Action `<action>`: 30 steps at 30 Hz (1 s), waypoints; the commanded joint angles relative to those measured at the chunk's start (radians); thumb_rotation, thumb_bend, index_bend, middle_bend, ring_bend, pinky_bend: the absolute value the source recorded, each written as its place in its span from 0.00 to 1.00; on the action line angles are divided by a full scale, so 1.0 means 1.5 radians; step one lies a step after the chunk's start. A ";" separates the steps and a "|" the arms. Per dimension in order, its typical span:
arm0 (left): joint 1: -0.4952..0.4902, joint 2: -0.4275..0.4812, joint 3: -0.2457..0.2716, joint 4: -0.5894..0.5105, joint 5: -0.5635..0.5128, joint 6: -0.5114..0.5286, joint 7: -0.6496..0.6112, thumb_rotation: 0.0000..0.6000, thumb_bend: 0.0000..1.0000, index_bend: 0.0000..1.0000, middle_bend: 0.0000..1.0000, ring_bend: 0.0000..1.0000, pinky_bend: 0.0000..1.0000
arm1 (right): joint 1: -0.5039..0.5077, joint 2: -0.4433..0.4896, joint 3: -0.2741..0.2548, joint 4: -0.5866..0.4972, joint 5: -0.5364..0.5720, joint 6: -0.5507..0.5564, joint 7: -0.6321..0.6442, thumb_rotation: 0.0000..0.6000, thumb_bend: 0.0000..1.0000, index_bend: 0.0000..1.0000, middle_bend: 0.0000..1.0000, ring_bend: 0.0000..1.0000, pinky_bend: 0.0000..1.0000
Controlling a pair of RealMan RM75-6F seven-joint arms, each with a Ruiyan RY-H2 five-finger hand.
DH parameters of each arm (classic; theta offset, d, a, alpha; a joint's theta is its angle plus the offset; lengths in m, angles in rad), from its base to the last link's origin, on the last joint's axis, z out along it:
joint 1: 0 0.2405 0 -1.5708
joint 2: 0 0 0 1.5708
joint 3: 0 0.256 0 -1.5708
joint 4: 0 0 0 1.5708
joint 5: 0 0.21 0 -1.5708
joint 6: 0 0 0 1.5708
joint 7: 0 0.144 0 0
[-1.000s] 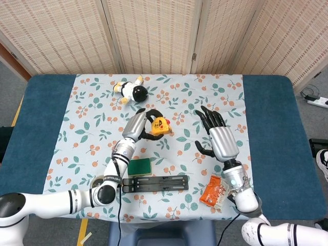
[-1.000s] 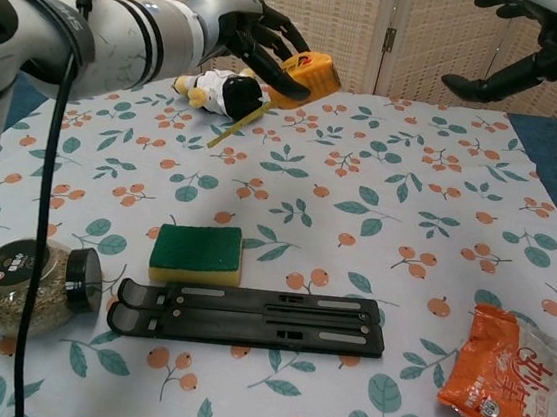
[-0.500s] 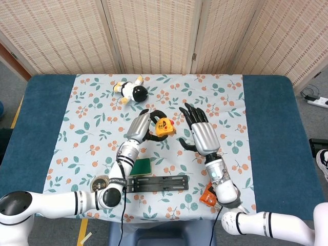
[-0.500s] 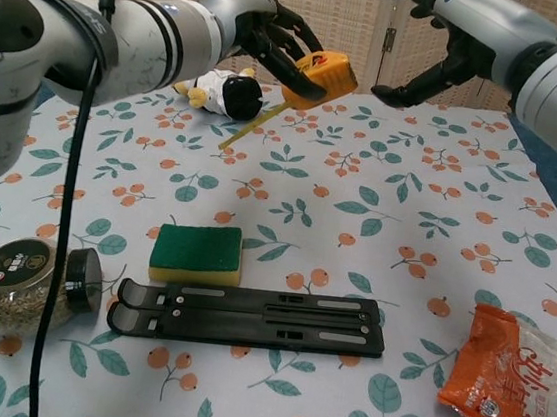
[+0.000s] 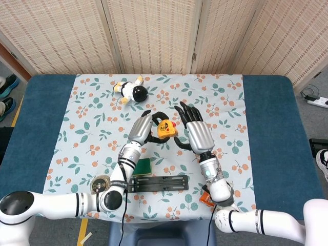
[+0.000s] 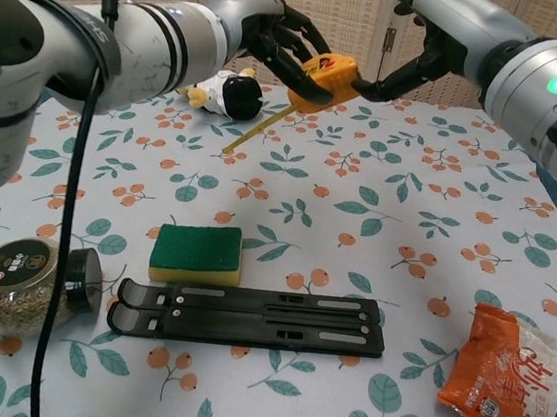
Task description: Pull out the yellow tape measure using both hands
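Dark fingers of the left hand curl around the yellow tape, holding it in the air above the middle of the flowered cloth. A short length of yellow blade hangs from the case, slanting down to the left. The right hand is raised just beside the case on its other side, fingers spread, with the thumb tip at the case's edge; whether it touches cannot be told from either view.

Behind the hands, near the far edge of the cloth, lies a small doll with a black head. Nearer the robot, a green sponge sits just behind a long black folding stand. To the left of the stand a jar with a black lid lies on its side. An orange-and-white snack packet rests at the right front of the cloth. The cloth covers the middle of a blue desk, with woven screens standing behind it.
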 commanded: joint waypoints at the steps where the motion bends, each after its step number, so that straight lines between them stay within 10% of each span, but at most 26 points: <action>1: 0.000 -0.002 0.003 0.000 0.004 0.004 0.002 1.00 0.52 0.60 0.54 0.44 0.09 | 0.004 -0.004 -0.002 0.003 0.000 -0.001 -0.001 1.00 0.35 0.00 0.00 0.00 0.00; 30: 0.010 -0.009 0.008 0.026 0.023 -0.009 -0.027 1.00 0.52 0.60 0.54 0.44 0.08 | 0.010 -0.002 0.011 0.029 0.023 0.026 0.017 1.00 0.35 0.00 0.00 0.00 0.00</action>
